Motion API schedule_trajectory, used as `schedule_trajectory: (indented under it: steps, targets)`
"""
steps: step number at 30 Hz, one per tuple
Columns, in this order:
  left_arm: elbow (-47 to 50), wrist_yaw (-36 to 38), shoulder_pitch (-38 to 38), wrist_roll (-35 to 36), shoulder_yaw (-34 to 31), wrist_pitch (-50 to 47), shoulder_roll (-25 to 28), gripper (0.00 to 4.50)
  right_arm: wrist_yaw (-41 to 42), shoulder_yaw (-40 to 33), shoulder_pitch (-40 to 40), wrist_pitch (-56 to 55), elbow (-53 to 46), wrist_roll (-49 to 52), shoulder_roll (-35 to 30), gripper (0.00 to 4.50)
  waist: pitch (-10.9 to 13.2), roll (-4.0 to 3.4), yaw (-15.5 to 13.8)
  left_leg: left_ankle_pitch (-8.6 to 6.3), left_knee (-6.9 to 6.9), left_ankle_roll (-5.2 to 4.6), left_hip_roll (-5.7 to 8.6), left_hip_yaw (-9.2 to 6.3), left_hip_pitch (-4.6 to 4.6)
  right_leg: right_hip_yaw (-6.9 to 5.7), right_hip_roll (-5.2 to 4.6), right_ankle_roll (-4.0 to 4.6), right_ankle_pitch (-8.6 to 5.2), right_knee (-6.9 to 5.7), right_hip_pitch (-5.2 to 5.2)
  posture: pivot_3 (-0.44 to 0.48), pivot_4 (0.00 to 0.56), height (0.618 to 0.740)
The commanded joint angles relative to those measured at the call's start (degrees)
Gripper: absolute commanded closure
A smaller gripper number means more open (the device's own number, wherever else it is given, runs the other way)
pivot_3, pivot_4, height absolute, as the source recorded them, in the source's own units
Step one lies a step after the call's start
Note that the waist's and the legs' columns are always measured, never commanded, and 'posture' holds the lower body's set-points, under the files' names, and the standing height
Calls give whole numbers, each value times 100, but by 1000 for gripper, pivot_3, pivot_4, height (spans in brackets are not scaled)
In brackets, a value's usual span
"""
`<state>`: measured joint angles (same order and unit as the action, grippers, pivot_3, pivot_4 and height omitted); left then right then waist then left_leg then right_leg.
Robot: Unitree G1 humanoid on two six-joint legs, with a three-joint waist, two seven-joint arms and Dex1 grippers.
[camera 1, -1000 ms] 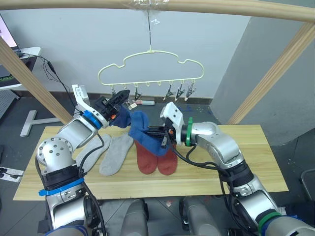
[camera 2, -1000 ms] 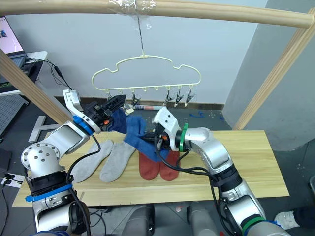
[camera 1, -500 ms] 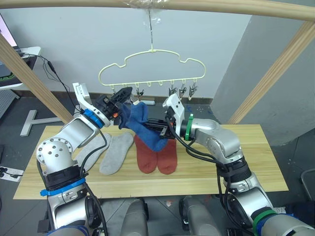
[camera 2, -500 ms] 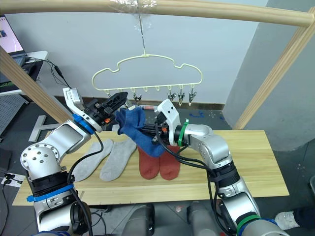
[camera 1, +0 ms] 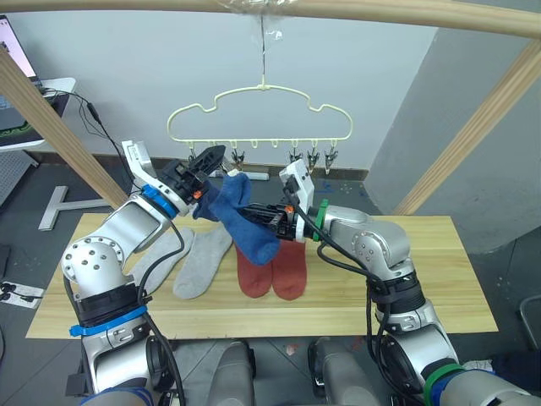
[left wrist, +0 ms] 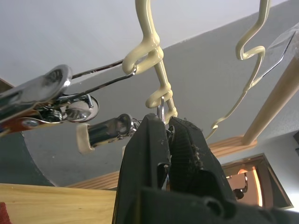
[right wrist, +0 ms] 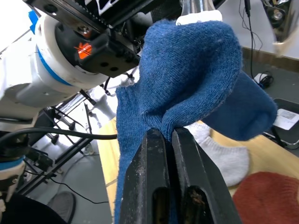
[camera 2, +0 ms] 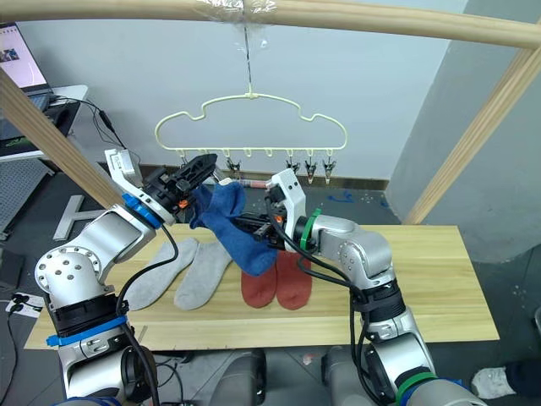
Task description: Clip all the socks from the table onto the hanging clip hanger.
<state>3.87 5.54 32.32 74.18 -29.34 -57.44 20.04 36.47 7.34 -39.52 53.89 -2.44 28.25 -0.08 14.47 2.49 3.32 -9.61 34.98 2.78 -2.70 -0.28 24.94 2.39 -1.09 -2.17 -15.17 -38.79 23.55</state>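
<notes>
The pale yellow-green clip hanger (camera 1: 260, 89) hangs by its hook from the wooden rail, with metal clips (camera 1: 312, 157) along its bottom bar. My left gripper (camera 1: 215, 156) is up at the hanger's left end, shut on the thin tab of a clip (left wrist: 160, 108). My right gripper (right wrist: 168, 135) is shut on a blue sock (camera 1: 243, 218) and holds it in the air just below the left gripper, its cuff close to the clips. Two light grey socks (camera 1: 201, 260) and two rust red socks (camera 1: 289, 269) lie flat on the table (camera 1: 423, 288).
A thick wooden rail (camera 1: 355, 8) crosses overhead, with slanted wooden posts on the left (camera 1: 51, 110) and right (camera 1: 473, 118). A desk with a screen (camera 1: 15, 59) stands at the far left. The table's right half is bare wood.
My right gripper has moved the blue sock, already in the air, slightly up and leftward toward the left gripper and the clips. The left gripper stays at the hanger's left end.
</notes>
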Motion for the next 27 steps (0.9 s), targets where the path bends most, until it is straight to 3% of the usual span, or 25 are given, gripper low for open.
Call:
schedule_trajectory:
  steps: [1,27]
  targets:
    - [152,42,173,281,-9,114,78,4417,-128,-255,-203,141,-286,327,89,4453,0,0,0,0,0,0,0,0,0,0,0,0,0,0,0,-61,213,740]
    - [119,-28,193,357,-21,295,49,4417,-325,-252,-125,311,9,649,174,4453,0,0,-4,0,-2,-1,0,-2,8,-3,0,-1,-1,8,3,-50,221,740]
